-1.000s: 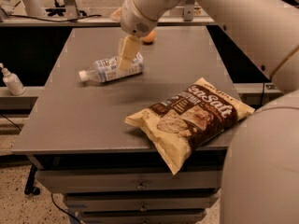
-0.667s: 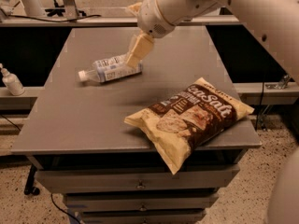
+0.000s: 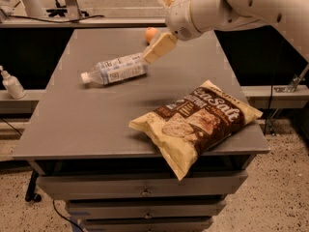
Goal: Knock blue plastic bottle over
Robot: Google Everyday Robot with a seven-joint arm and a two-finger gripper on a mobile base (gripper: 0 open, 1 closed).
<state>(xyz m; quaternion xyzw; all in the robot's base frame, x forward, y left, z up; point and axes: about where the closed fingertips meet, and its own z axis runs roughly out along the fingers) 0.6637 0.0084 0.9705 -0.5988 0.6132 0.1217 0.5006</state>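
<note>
One blue plastic bottle (image 3: pixel 116 70) already lies on its side on the table (image 3: pixel 72 124), just left of the pincer (image 3: pixel 159 47) — apart or together, I cannot tell. The knock looks done — next, lift clear.

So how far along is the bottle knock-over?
Done, by the look of it: the blue plastic bottle lies on its side on the table, cap pointing left. In hand: the gripper hangs at the bottle's base end, contact unclear. Left: probably only backing the arm away. The chip bag sits at the front right, apart from both.
</note>
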